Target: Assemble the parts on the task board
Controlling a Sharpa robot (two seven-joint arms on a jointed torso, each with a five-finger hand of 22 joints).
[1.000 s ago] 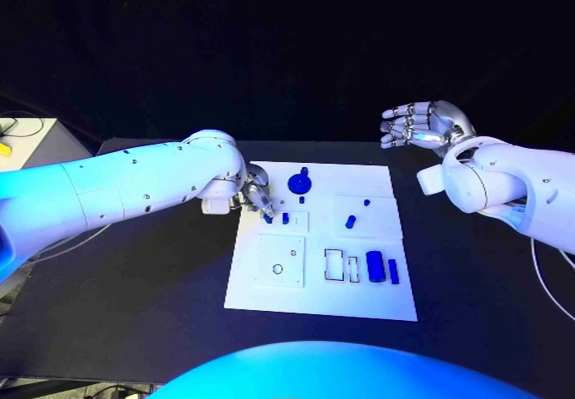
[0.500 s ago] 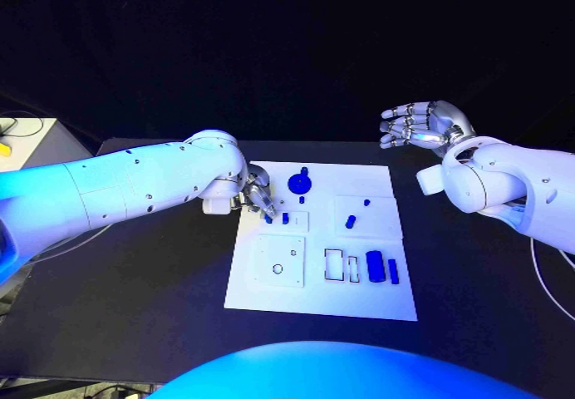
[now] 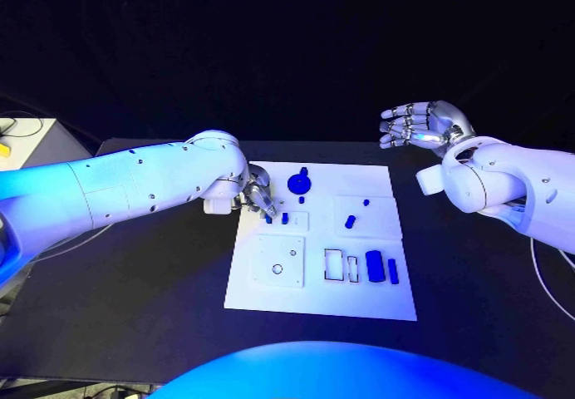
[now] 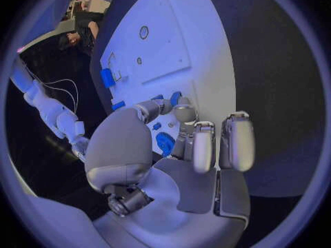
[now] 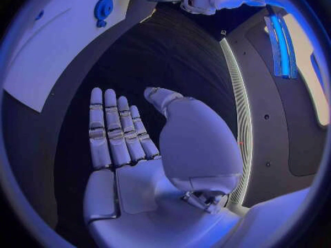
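We see our left hand (image 3: pixel 255 198) at the task board (image 3: pixel 321 303), fingertips on a small blue peg (image 3: pixel 268 218); whether it grips, we cannot tell. Our right hand (image 3: pixel 420 123) hovers open, empty.

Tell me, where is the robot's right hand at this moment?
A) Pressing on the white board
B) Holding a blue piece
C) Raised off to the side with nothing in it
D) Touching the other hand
C: the right hand hangs beyond the task board, fingers apart and palm bare.
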